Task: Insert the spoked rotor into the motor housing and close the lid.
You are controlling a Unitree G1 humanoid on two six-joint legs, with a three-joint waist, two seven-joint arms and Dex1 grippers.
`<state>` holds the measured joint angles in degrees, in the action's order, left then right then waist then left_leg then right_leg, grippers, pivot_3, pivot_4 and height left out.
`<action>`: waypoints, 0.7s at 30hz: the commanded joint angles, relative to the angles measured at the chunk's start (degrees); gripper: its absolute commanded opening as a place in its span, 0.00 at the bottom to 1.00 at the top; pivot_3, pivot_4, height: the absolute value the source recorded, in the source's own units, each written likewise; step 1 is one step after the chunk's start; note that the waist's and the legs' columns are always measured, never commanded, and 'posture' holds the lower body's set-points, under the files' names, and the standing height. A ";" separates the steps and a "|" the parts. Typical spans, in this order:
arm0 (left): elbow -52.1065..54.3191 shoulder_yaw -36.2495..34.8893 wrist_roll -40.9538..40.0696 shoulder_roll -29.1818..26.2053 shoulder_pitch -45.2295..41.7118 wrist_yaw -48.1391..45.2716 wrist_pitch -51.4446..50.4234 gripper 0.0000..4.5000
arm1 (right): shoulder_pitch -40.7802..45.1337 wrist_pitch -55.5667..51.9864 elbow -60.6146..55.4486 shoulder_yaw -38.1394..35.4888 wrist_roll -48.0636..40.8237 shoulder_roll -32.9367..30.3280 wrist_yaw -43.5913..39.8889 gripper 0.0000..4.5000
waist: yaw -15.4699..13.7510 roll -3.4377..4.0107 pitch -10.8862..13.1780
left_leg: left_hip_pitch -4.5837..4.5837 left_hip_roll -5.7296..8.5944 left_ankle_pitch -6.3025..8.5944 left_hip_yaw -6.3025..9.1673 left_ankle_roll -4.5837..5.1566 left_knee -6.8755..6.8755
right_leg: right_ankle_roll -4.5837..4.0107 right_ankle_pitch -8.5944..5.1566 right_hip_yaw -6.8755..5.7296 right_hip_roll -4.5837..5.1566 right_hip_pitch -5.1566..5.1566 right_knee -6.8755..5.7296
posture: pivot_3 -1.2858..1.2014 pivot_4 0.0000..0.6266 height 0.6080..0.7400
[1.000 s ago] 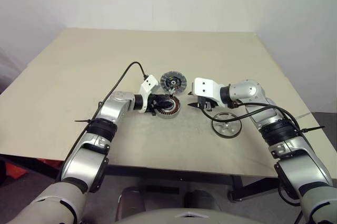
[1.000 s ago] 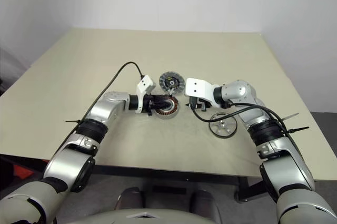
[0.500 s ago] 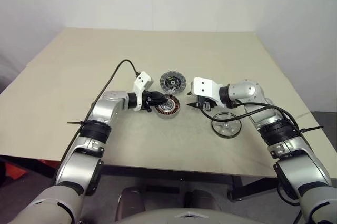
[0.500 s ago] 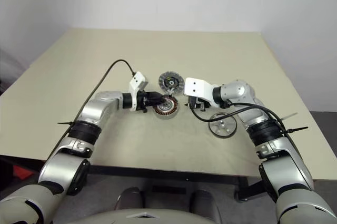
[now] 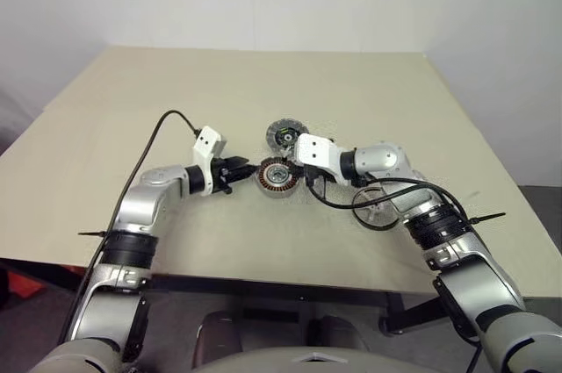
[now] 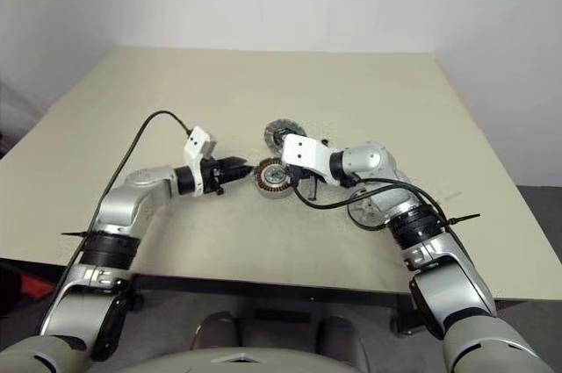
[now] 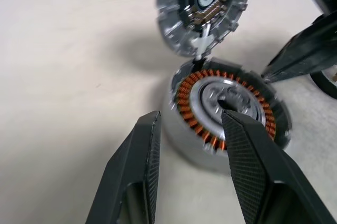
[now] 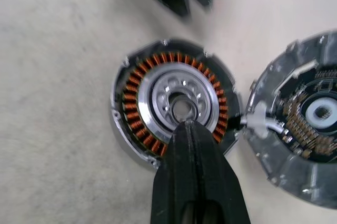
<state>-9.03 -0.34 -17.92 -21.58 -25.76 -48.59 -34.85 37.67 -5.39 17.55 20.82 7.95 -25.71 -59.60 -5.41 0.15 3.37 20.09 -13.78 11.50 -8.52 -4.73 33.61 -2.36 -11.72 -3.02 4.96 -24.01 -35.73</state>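
**Right jaws pressed together at housing rim, left jaws spread beside it**

Right gripper (image 8: 196,129): black fingers (image 8: 195,182) pressed flat together, nothing pinched. Tip at the right-hand rim of the motor housing (image 8: 174,105), short of its silver centre; contact with the metal impossible to tell. Seen in the head views (image 5: 307,182) reaching in from the right, pointing down and to the left, white wrist block just behind it.

Left gripper (image 7: 189,129): fingers (image 7: 145,150) spread apart, nothing between them. Tips just beside the housing (image 7: 226,109) on its left side, apart from it. In the head views (image 5: 247,168) roughly level, pointing right at the housing (image 5: 276,176).

Motor housing upright on the table (image 5: 132,118), open top, ring of copper-brown windings around the silver centre, no rotor inside.

Lid (image 8: 300,145) tilted up, inner face up, dark centre with small yellow-green marks, segmented silver rim. Lies right against the housing's far side, rims touching or nearly so; a small light tab between the two. In the head views (image 5: 283,134) just behind the housing, partly covered by the right wrist block.

Spoked rotor (image 5: 379,208) flat on the table to the right of the housing, under the right forearm, partly hidden by the black cable. Thin black rim and silver spokes visible. Apart from housing and lid, untouched by either gripper.
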 commanded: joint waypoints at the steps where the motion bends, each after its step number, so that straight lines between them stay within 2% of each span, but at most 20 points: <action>1: 6.00 -2.10 -2.09 -1.25 2.64 1.50 -1.23 0.43 | 2.43 1.60 1.32 -0.21 0.43 0.48 0.97 0.01 | 0.11 0.00 0.00 | 0.00 0.00 0.00 0.00 0.00 0.00 | 0.00 0.00 0.00 0.00 0.00 0.01 | 0.52 0.00 1.00; 9: 10.06 -4.14 -3.87 -2.64 7.10 4.65 -2.70 0.43 | 3.65 3.53 4.64 0.58 1.29 2.25 0.76 0.01 | 0.16 0.01 0.00 | -0.02 -0.01 0.01 -0.01 0.01 -0.11 | 0.00 0.00 0.01 -0.02 0.00 0.01 | 0.52 0.00 1.00; 21: 7.91 -5.66 -4.32 -4.56 5.19 5.76 -1.68 0.43 | 3.89 3.70 4.87 1.18 1.56 4.35 0.69 0.01 | 0.18 0.01 0.00 | -0.03 -0.01 -0.01 -0.01 -0.01 -0.22 | 0.00 0.00 0.01 -0.05 0.01 0.01 | 0.52 0.00 1.00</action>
<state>-1.80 -4.77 -21.42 -25.40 -19.55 -42.92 -37.65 39.89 -2.34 22.98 22.22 9.79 -21.57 -59.07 -5.23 0.16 3.37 20.05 -13.79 11.49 -8.53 -4.74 33.39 -2.36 -11.72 -3.01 4.91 -24.00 -35.72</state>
